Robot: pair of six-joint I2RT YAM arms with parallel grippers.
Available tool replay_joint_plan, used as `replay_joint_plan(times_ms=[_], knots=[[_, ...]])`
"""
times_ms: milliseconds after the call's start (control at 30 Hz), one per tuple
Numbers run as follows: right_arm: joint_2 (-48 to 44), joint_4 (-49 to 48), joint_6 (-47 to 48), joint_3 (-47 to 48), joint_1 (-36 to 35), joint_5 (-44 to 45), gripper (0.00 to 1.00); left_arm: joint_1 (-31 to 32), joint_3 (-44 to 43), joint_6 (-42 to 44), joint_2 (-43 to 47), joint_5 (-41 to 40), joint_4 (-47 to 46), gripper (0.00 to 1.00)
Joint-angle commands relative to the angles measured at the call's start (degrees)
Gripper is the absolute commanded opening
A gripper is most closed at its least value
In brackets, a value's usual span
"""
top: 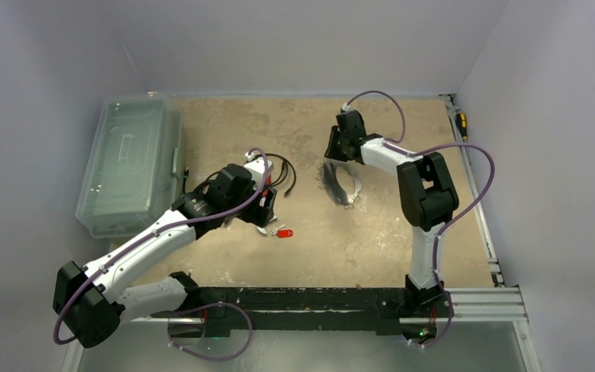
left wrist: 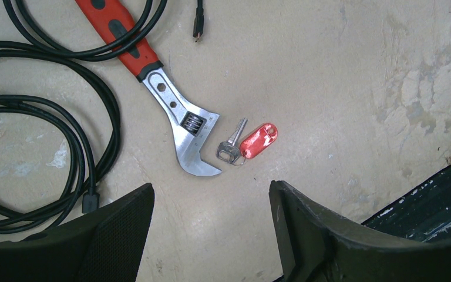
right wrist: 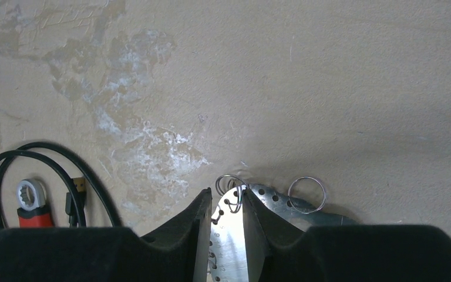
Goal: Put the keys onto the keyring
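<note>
The left gripper (left wrist: 211, 197) hangs with its fingers spread wide and empty. The key (left wrist: 230, 145) and its red tag (left wrist: 259, 140) lie just beyond the tips, centred on the gap, with the wrench (left wrist: 182, 126) head close beside the key. The right gripper (right wrist: 228, 202) has its fingers drawn close, not yet pinching the edge of the keyring (right wrist: 229, 247), and small wire loops (right wrist: 230, 184) show just past the tips. To pick well, the left fingers should probably come down straddling the key alone, clear of the wrench jaw, before closing.
</note>
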State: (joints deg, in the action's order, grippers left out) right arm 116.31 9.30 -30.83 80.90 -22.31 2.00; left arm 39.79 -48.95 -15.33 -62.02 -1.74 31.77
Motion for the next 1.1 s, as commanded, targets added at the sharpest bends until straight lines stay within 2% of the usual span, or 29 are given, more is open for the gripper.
replay_joint_plan(times_ms=[0,333,500,667,800,1067], knots=[[0.6,-1.0,0.5,0.5,0.3,1.3,0.29,-0.1,0.1,1.1,1.0,0.2,-1.8,0.71],[2.3,-0.9,0.5,1.4,0.3,0.9,0.27,-0.1,0.2,1.1,1.2,0.2,-1.8,0.72],[2.6,-1.0,0.6,1.5,0.3,0.4,0.1,0.0,0.2,1.0,1.1,0.2,-1.8,0.72],[2.1,-0.9,0.8,1.6,0.4,-0.1,0.0,0.0,0.2,1.1,1.1,0.2,-1.9,0.72],[0.8,-0.3,2.0,1.6,0.3,-1.3,0.0,0.0,0.2,1.0,1.1,0.0,-1.9,0.72],[-9.0,-0.2,5.3,-2.7,0.1,-1.9,0.0,0.0,0.2,1.0,1.6,-0.5,-1.8,0.71]])
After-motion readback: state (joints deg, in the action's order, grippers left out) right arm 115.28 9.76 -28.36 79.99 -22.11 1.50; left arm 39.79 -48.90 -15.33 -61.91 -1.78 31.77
